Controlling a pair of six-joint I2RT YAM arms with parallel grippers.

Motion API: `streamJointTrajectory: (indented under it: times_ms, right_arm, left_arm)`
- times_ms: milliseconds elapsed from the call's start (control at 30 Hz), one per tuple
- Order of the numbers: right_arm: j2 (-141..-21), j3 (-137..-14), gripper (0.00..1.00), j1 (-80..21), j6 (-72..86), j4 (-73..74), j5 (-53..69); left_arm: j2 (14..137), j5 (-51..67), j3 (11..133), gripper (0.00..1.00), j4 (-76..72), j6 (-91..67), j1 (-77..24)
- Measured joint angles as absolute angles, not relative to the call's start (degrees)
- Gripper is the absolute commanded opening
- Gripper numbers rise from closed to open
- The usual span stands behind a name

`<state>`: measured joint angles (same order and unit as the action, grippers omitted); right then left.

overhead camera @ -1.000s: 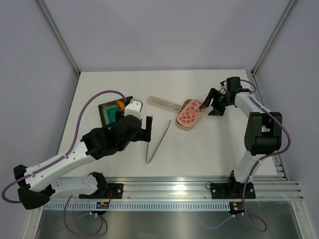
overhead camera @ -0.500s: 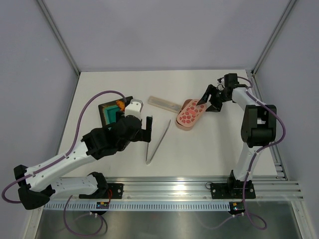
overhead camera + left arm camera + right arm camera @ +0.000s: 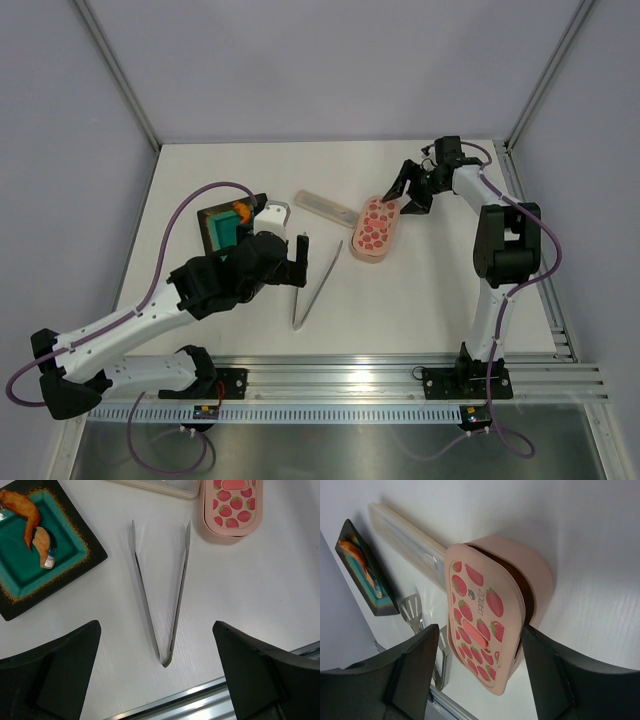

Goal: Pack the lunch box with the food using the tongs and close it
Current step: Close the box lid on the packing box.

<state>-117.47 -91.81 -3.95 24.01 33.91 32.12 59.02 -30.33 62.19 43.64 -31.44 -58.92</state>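
**Left gripper above tongs, right gripper at lunch box**

The left arm stretched low from the near-left corner. The left gripper (image 3: 155, 624) was spread wide and hung over the tongs (image 3: 162, 600). These lay flat on the surface (image 3: 430, 290), joined end toward the arm bases and tips pointing far-right. The right arm extended to the far end of the lunch box (image 3: 365, 250). The right gripper (image 3: 403, 197) was open, its fingers flanking the tilted spotted lid (image 3: 480, 625). The box lay mid-surface, its long axis roughly parallel to the tongs.

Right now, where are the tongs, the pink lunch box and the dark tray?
tongs (image 3: 179, 587): left wrist view, on its right arm.
lunch box (image 3: 231, 505): left wrist view, on its strawberry top.
tray (image 3: 77, 525): left wrist view, on its dark rim.
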Motion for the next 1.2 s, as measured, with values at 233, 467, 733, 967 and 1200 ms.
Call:
streamJointTrajectory:
  times_ms: [233,467,733,967,1200]
  right_arm:
    - [-117.9,-92.3,0.72,-4.0,23.7,37.0,27.7]
    - [-115.3,-87.4,0.52,-4.1,23.5,37.1,24.7]
    - [-108.1,-79.9,0.17,-4.2,24.6,34.8,23.1]
    - [-105.6,-76.2,0.0,-4.8,26.1,31.8,21.4]
    - [-105.7,-75.6,0.0,-7.3,26.8,31.1,19.4]
  left_arm:
    - [59.0,-30.2,62.2,0.99,43.6,-31.6,-58.9]
    - [61.0,-29.2,62.2,0.99,42.3,-31.6,-57.9]
    - [67.4,-26.5,62.5,0.99,41.0,-31.3,-55.8]
    - [67.3,-25.0,62.5,0.99,40.2,-31.4,-55.3]
    - [66.7,-24.4,62.5,0.99,40.1,-31.5,-54.7]
